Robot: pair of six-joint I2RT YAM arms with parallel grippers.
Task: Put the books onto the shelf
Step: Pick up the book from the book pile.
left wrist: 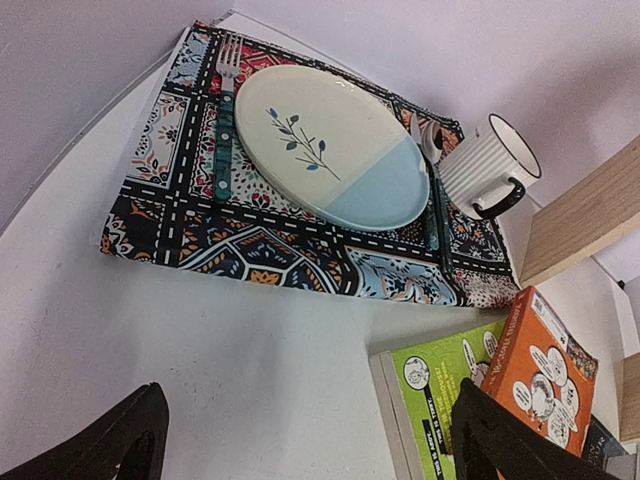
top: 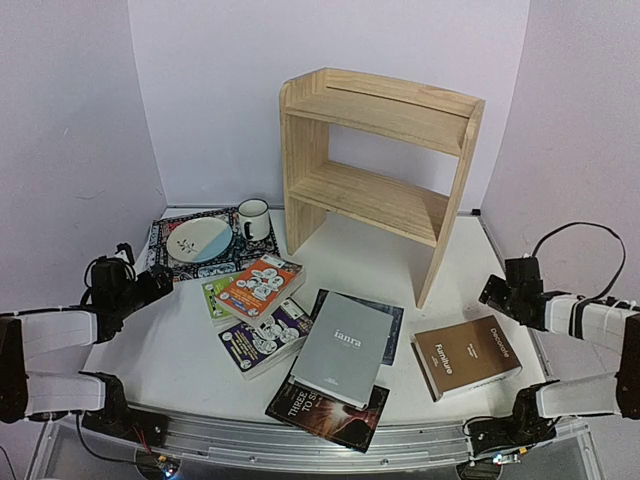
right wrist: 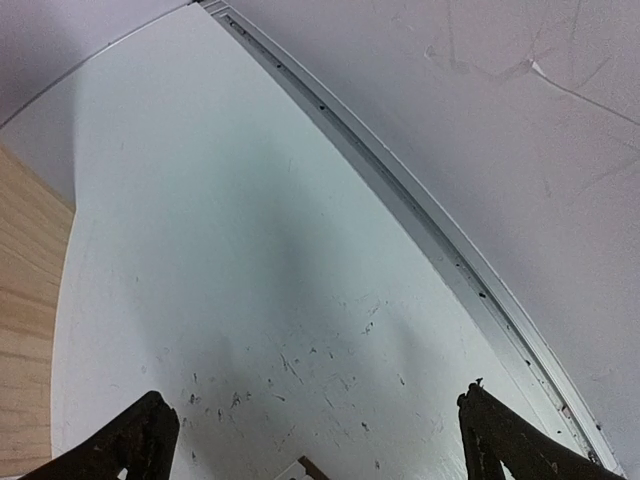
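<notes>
Pine, pale and unpainted, the two-tier shelf (top: 375, 170) stands at the back of the table and holds no book yet. The books (top: 262, 285) lie flat before it, the grey "ianra" hardback (top: 345, 350) overlapping darker ones. The left gripper (left wrist: 310, 440) and right gripper (right wrist: 310, 440) hang spread wide, both empty. Flat, stacked covers may slip from a shallow pinch. A careless left reach could topple the white ribbed mug (left wrist: 480, 165).

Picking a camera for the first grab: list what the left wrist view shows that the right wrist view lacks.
Left wrist only: placemat, plate, fork, mug, green book, orange book. Right wrist only: strip along the table's edge. Both: table, shelf, open jaws on left gripper and right gripper.
</notes>
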